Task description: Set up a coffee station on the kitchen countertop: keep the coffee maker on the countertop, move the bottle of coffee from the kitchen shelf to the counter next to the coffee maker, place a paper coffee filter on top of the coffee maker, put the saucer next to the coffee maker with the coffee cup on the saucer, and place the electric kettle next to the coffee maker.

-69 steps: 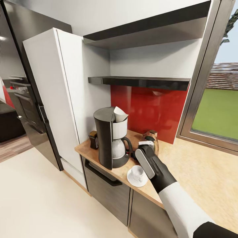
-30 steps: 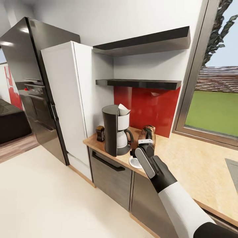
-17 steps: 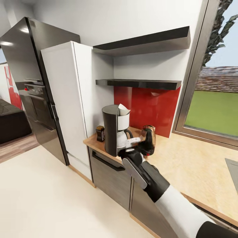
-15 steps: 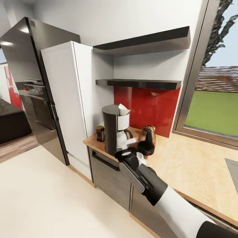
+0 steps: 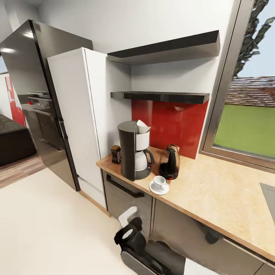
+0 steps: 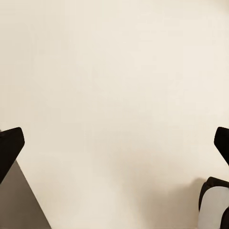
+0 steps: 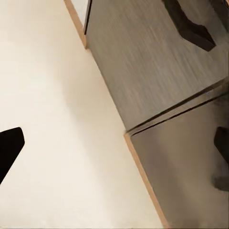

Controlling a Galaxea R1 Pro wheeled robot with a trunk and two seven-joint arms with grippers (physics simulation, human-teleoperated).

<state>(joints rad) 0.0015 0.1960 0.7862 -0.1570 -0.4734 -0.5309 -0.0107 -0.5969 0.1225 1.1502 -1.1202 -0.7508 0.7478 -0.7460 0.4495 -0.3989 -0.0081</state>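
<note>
- Since half a second ago, the right arm has dropped away from the surface (image 5: 214, 191); its right end effector (image 5: 128, 225) now hangs low in the head view, in front of the lower cabinets (image 5: 130, 200), and the cup and saucer it was covering are in plain sight.
- Right end effector: its fingers stand wide apart with nothing between them; in the right wrist view the dark fingertips (image 7: 9, 148) sit at opposite edges, framing the cream floor (image 7: 52, 143) and the grey cabinet fronts (image 7: 157, 71).
- Left end effector (image 6: 114, 148): its fingers are also spread wide and hold nothing, with pale floor between them in the left wrist view.
- Coffee maker (image 5: 133, 154) stands upright on the surface near its left end, with the white paper coffee filter (image 5: 142, 126) resting on its top.
- Bottle of coffee (image 5: 115, 154) stands just beside the coffee maker, on the side toward the tall white cabinet (image 5: 82, 114).
- Electric kettle (image 5: 170, 162) stands upright just beside the coffee maker on the other side, before the red backsplash (image 5: 172, 126).
- Saucer (image 5: 159, 188) lies on the surface in front of the kettle, near the coffee maker, and the coffee cup (image 5: 159, 182) sits upright on it.
</note>
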